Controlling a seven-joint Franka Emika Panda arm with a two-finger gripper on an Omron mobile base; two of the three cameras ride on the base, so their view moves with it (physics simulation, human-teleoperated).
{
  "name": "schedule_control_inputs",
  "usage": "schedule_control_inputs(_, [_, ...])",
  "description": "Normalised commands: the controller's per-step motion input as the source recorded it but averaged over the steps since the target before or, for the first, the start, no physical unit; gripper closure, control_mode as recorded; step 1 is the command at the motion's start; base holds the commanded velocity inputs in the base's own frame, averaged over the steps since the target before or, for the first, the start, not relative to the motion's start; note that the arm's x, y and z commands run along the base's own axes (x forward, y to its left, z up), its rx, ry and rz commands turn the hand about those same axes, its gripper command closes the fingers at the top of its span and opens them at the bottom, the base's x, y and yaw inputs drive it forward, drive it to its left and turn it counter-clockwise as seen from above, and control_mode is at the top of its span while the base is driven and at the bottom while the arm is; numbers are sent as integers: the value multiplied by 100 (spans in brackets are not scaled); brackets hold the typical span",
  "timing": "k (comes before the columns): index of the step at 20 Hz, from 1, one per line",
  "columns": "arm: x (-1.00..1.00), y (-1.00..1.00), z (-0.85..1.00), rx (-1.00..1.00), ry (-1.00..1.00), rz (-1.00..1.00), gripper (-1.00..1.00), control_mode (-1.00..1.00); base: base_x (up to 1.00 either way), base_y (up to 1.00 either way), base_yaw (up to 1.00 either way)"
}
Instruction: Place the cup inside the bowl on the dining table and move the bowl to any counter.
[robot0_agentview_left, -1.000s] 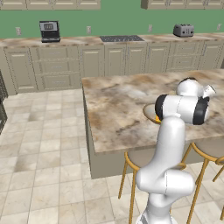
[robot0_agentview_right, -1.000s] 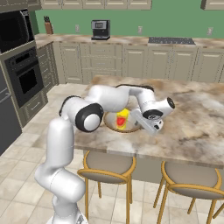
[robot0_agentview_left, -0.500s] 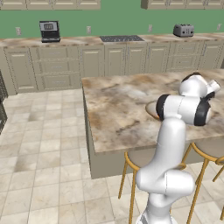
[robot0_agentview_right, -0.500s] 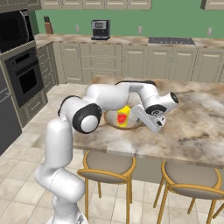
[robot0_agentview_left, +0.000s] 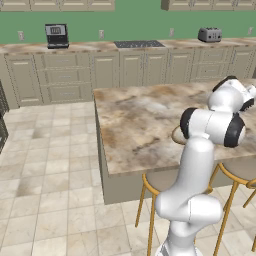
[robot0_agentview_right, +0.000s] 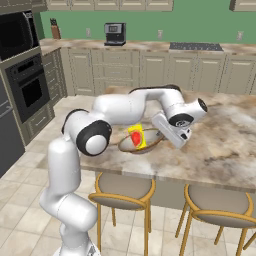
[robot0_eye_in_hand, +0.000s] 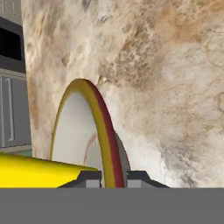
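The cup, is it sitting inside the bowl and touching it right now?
Touching. In the right base view the cup stands inside the bowl, its base below the rim. The hand view shows the cup lying against the bowl's inside.

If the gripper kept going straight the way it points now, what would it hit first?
The bowl: its rim already sits between the two tips of the gripper, so it would push further onto the rim. Beyond that lies the dining table. Depth is hard to judge.

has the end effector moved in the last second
Yes: in the right base view the end effector has moved up and slightly right, lifting the rim of the shallow tan-rimmed bowl on the marbled dining table.
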Motion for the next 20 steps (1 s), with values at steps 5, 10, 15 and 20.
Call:
schedule_control_inputs(5, [-43, 0, 38, 0, 0, 0, 100, -100, 0, 0, 0])
schedule_control_inputs(10, [-33, 0, 33, 0, 0, 0, 100, -100, 0, 0, 0])
schedule_control_inputs(15, [-15, 0, 35, 7, 0, 0, 100, -100, 0, 0, 0])
schedule_control_inputs(20, [-7, 0, 30, 14, 0, 0, 100, -100, 0, 0, 0])
